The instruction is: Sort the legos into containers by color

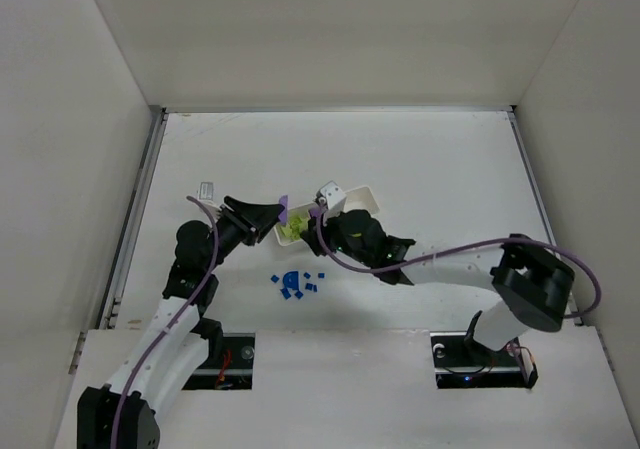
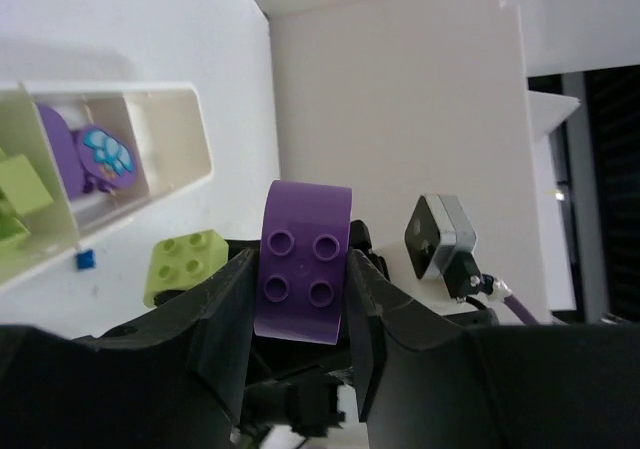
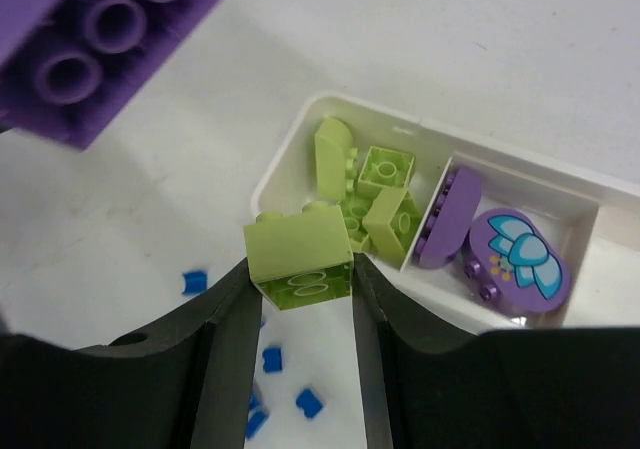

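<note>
My left gripper (image 2: 302, 269) is shut on a purple curved brick (image 2: 303, 261), held above the table beside the white tray (image 1: 368, 198); the gripper shows in the top view (image 1: 281, 213). My right gripper (image 3: 300, 279) is shut on a yellow-green brick (image 3: 298, 259) just off the tray's left end (image 3: 290, 144). That end compartment holds several yellow-green pieces (image 3: 375, 194). The compartment beside it holds two purple pieces (image 3: 515, 259). Tiny blue bits (image 1: 295, 284) lie scattered on the table in front of the tray. The purple brick also fills the right wrist view's top left corner (image 3: 95, 39).
The two grippers (image 1: 320, 217) are close together over the tray's left end. White walls enclose the table (image 1: 420, 159). The small white thing at the left is the left wrist camera housing. The right wrist camera housing (image 2: 440, 239) shows beside the left gripper.
</note>
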Controlling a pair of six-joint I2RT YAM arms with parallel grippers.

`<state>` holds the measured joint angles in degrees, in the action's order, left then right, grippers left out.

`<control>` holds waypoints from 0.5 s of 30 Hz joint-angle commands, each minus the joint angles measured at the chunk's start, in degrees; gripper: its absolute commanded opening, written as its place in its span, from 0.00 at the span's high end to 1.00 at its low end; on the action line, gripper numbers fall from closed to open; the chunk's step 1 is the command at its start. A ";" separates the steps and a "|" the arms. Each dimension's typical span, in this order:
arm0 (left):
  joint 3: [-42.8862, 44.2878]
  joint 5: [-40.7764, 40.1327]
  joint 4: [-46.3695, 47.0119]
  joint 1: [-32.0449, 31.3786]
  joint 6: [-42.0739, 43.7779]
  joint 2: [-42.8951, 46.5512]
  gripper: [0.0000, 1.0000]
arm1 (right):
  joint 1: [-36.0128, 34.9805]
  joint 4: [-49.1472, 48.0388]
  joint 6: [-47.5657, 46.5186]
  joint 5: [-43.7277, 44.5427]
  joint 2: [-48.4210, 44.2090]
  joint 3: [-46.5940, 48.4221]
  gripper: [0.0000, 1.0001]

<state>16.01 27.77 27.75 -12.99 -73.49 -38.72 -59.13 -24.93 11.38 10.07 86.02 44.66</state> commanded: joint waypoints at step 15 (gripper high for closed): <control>6.13 -18.88 -15.09 -5.32 20.75 0.84 0.91 | 4.42 -5.04 8.75 2.86 15.41 13.08 0.44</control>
<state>18.46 12.71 12.40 -16.25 -56.64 -37.60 -55.00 -25.76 18.74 13.08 102.37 54.83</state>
